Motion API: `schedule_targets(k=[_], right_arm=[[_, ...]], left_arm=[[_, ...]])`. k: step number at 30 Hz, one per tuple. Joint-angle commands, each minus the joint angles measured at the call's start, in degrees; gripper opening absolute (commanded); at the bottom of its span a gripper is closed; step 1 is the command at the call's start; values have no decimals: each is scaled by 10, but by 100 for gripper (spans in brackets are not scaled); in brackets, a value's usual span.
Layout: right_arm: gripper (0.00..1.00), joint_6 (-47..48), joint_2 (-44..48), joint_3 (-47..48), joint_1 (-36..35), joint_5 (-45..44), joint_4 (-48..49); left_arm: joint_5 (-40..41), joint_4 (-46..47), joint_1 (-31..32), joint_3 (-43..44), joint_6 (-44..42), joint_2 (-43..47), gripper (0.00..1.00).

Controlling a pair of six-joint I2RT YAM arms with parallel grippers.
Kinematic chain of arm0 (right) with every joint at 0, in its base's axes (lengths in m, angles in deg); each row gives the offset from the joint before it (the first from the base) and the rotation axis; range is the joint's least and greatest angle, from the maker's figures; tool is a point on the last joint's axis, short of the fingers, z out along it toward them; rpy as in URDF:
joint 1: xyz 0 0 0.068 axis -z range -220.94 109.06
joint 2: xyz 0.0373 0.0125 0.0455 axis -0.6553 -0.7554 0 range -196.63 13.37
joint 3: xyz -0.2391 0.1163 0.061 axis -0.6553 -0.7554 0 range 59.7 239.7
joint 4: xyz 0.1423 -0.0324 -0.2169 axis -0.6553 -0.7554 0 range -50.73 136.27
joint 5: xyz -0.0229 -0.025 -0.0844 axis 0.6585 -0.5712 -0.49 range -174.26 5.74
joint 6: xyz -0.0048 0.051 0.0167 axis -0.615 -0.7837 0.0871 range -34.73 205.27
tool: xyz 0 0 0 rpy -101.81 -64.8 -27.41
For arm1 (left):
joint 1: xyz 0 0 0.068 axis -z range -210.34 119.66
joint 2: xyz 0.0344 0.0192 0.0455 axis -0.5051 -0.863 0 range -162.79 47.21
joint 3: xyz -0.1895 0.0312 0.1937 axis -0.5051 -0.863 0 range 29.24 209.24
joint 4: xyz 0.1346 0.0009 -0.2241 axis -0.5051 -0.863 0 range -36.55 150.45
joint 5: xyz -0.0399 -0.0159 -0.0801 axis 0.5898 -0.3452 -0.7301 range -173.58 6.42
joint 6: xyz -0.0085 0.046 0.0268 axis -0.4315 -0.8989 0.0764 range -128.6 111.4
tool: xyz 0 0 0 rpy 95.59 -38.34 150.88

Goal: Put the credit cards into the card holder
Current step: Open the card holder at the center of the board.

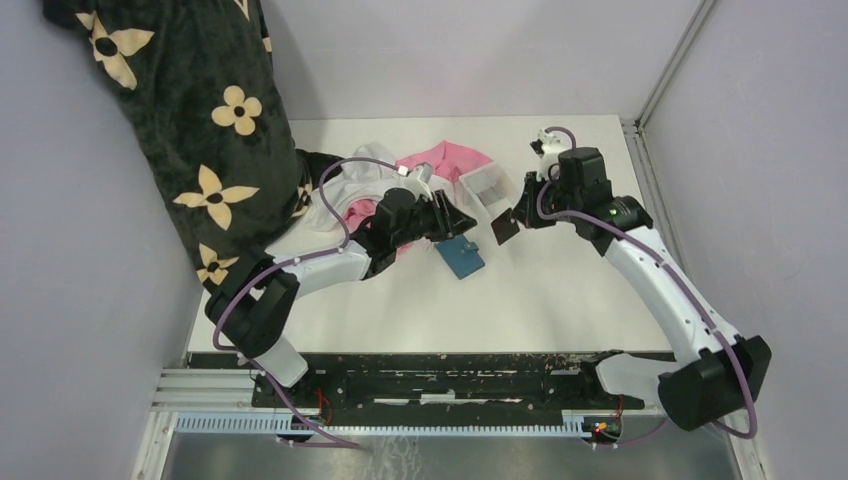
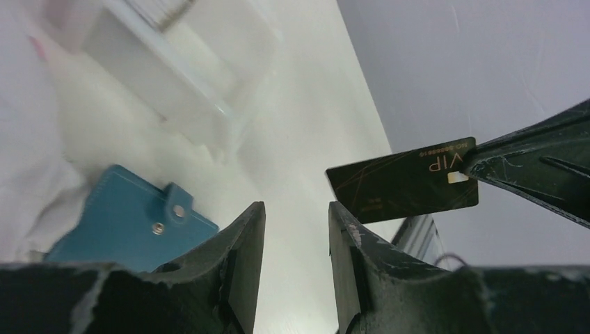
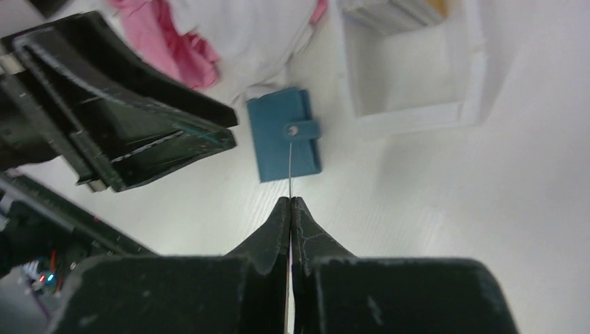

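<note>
The teal-blue card holder [image 1: 461, 256] lies unsnapped on the white table; it also shows in the left wrist view [image 2: 129, 219] and the right wrist view [image 3: 282, 142]. My right gripper [image 1: 518, 218] is shut on a dark credit card [image 1: 504, 228] marked VIP [image 2: 403, 182], held above the table just right of the holder. The card shows edge-on in the right wrist view [image 3: 290, 167]. My left gripper [image 1: 462, 220] is open and empty [image 2: 296, 216], just above the holder's far side. More cards [image 3: 400, 10] lie in the tray.
A clear plastic tray [image 1: 487, 185] stands just behind the holder. Pink and white cloth [image 1: 430, 165] lies to its left. A black flowered blanket hangs at the table's left side. Walls close the back and the right.
</note>
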Motion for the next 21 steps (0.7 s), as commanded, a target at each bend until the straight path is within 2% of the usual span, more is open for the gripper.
schedule_targets(k=[1, 11, 21], right_arm=[[1, -22, 68, -56, -8, 100, -16], [1, -30, 149, -129, -8, 176, -37], [1, -66, 144, -153, -8, 237, 7]], left_arm=[[-136, 62, 19, -20, -77, 34, 47], [-246, 107, 30, -63, -89, 66, 50], [-299, 81, 36, -49, -103, 41, 52]])
